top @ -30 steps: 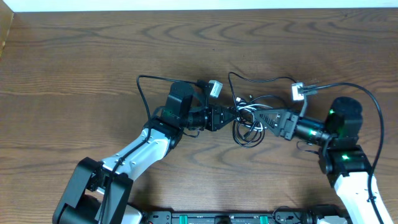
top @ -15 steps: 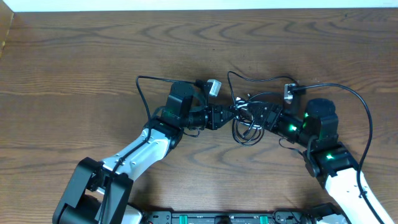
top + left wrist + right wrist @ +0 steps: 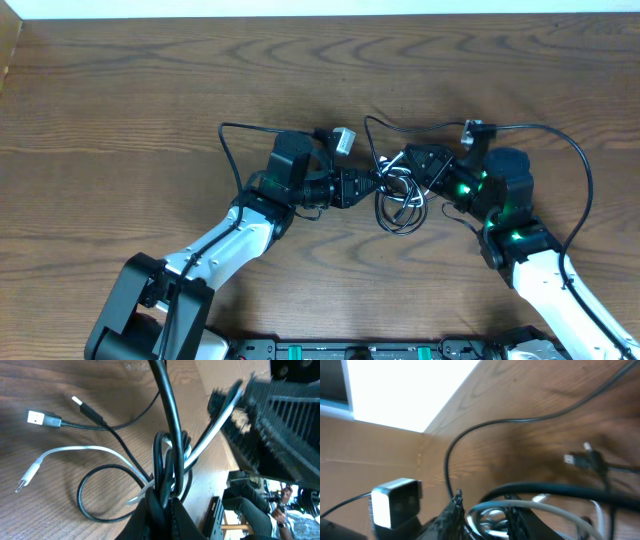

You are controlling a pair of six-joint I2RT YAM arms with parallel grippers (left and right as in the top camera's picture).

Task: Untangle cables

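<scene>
- Black and white cables (image 3: 398, 205) hang in a messy bunch above the middle of the wooden table (image 3: 150, 100), right between the two arms.
- Seen from above, the left gripper (image 3: 368, 185) reaches in from the left and touches the left edge of the bunch.
- Its own camera shows its two fingers (image 3: 150, 515) pressed together. They pinch several black cords and the white cord (image 3: 75, 450) where these cross.
- From that pinch the cords hang above the wood. One black cord makes a loop, and the white cord bends away to a small plug end.
- Two black cords end in small plugs (image 3: 40, 418) that hang in the air.
- The right gripper (image 3: 408, 163) comes in from the right. It sits at the top right of the bunch, very near the left gripper.
- Its camera is blurry, but its two fingers (image 3: 451, 517) stand a little apart. White and black cords run through the gap.
- I cannot tell if those fingers touch the cords.
</scene>
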